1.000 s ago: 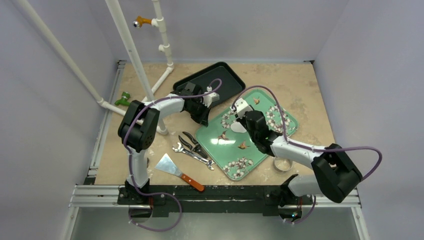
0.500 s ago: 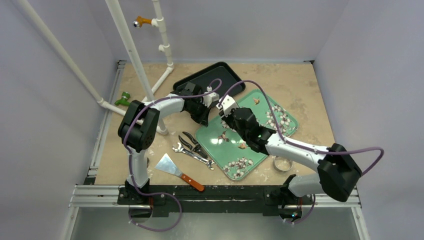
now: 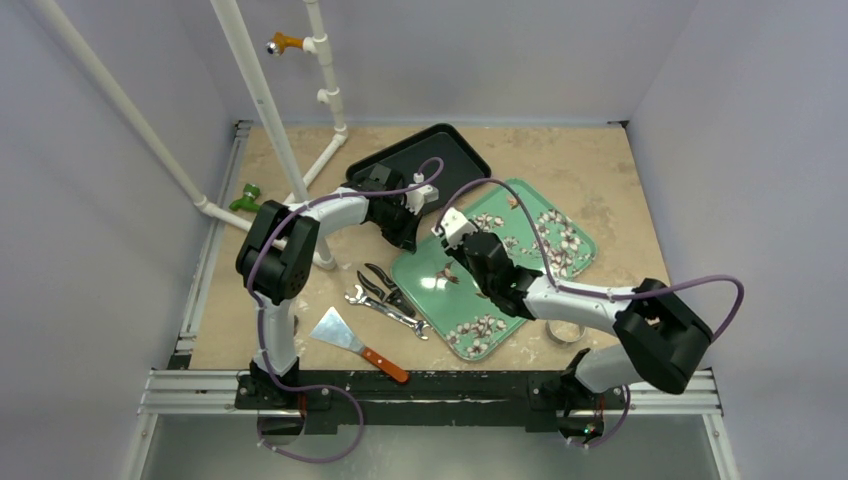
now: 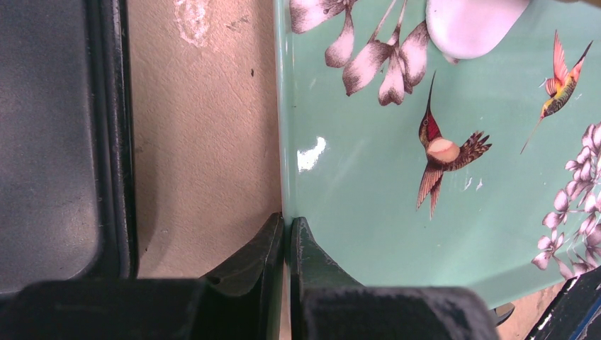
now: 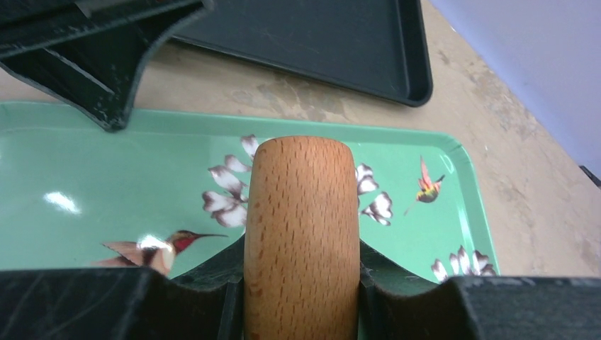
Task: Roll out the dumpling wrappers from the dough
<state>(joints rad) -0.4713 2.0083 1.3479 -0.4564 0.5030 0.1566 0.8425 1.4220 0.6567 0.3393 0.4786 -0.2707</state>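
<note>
- Presently the green tray [image 3: 430, 285] is pinched at its rim by the left pincer [image 4: 287, 223], jaws pressed together on the edge. A black tray [image 5: 319, 42] lies just beside that pincer, on its other side.
- Right pincer [image 5: 301, 273] clamps a wooden rolling pin [image 5: 301, 205], its free end pointing toward the left pincer.
- One dumpling wrapper [image 4: 471, 25] lies on the green tray, ahead and right of the left pincer.
- Risk: the pin's end sits near the left pincer, so a long stroke could strike it and jolt the tray. Heavy pressure could tear the disc.
- Only the left wrist view shows the wrapper. Overhead, the right arm covers that spot, and the pin covers the lower middle of the right wrist view.
</note>
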